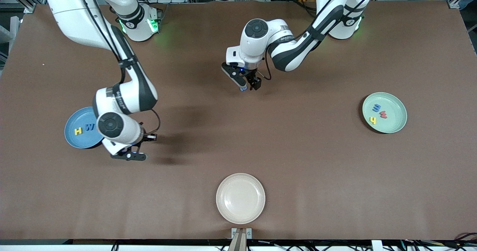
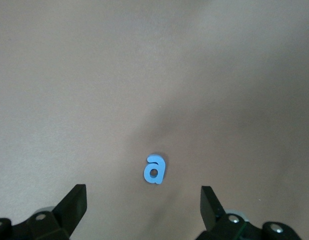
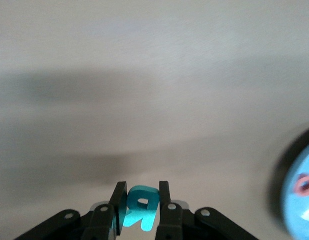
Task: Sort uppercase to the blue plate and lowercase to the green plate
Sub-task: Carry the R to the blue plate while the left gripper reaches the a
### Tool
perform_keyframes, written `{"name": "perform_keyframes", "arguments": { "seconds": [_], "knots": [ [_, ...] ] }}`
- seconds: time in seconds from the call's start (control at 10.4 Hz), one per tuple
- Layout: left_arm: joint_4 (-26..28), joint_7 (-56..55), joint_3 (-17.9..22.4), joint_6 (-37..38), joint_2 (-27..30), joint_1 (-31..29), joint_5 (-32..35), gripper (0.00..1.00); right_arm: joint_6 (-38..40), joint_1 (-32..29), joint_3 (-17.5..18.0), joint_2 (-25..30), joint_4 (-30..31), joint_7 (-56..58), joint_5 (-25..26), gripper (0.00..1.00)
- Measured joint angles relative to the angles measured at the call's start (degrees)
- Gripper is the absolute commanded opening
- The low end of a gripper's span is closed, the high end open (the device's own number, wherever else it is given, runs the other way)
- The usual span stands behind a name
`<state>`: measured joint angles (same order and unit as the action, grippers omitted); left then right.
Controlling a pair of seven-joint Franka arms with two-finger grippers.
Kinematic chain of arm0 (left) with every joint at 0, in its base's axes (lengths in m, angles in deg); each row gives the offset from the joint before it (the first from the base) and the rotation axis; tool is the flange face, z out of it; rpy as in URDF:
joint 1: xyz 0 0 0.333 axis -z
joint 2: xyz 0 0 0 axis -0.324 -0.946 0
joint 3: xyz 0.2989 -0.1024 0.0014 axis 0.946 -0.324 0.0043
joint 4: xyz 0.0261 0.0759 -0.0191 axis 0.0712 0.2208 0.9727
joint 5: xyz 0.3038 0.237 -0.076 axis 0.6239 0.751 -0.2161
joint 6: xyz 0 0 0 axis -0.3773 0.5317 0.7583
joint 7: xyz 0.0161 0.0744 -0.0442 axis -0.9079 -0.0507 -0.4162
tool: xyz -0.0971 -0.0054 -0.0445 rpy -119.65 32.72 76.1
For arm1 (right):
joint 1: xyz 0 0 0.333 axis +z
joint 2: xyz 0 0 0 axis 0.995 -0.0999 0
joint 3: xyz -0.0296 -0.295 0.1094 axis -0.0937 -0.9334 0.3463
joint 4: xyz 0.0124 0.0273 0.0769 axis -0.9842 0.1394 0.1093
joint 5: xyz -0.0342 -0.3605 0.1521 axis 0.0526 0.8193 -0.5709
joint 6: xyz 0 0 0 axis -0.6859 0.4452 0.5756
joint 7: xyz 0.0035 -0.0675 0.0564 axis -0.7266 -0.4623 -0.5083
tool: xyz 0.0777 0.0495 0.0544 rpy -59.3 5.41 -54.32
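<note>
I am a pair of robot arms at a brown table [image 1: 298,150]. My left gripper [image 2: 144,207] hangs over bare table near the middle, jaws spread wide, with a small blue letter a [image 2: 154,169] lying flat on the table under them. My right gripper [image 3: 139,202] is in the air just beside the blue plate [image 1: 72,135], jaws clamped on a teal letter R [image 3: 139,212] held flat between them. The blue plate holds a yellow H [image 1: 78,131] and a blue W [image 1: 89,127]. The green plate [image 1: 395,122], toward my left arm's end, holds three small letters. A cream plate [image 1: 240,198] sits nearest the front camera.
</note>
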<state>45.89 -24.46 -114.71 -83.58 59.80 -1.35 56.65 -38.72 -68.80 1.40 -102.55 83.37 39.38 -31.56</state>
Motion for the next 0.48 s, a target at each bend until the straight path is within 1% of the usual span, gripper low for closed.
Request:
{"name": "perform_keyframes", "arguments": {
  "seconds": [0.1,0.29,0.38,0.48],
  "knots": [
    [-0.7,0.0,1.4,0.0,-1.1,1.2,0.6,0.95,0.0,-0.6,-1.6,0.1,0.0,4.6,-0.1,0.16],
    [-1.8,0.0,4.8,0.0,-2.9,4.9,0.7,0.92,0.0,-2.4,-3.5,0.5,0.0,12.6,-0.5,0.17],
    [-2.1,-0.1,5.6,0.0,-3.7,6.0,0.7,0.90,0.2,-3.7,-4.0,0.9,0.1,16.6,-1.2,0.18],
    [-2.3,-0.1,5.9,0.0,-4.4,6.5,0.8,0.90,0.5,-5.3,-4.4,1.2,0.2,20.9,-2.1,0.18]
  ]
}}
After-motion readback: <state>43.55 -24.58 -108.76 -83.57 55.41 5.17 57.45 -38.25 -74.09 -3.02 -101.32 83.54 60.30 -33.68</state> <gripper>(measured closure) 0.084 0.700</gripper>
